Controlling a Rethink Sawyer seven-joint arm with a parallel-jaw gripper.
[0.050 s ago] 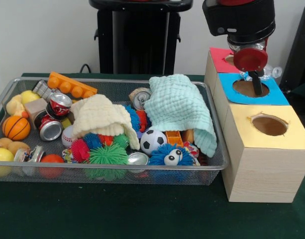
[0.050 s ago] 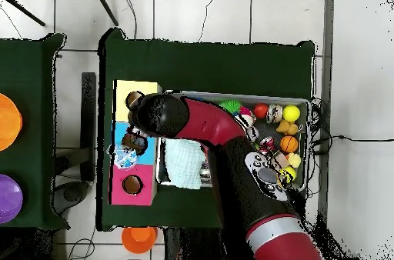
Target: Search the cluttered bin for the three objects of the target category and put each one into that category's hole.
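At the left of the front view I saw the wire bin [image 1: 214, 149], packed with toys. A basketball [image 1: 16, 127] lay at its left end, soda cans [image 1: 58, 104] just right of it, and a soccer ball [image 1: 153, 141] sat low in the middle under a mint cloth [image 1: 179, 107]. At the right stood the wooden boxes [image 1: 264, 167]. The gripper [image 1: 257, 84] hung over the blue-topped hole [image 1: 249, 88]; I could not tell whether it was spread or pressed together.

Front view: wire-mesh bin [image 1: 218, 149] w/ mixed toys at left; row of three wooden hole-topped boxes [image 1: 264, 164] touching its right side. Two folded cloths [image 1: 179, 107] lie atop toys; gripper [image 1: 257, 84] over middle box's hole.
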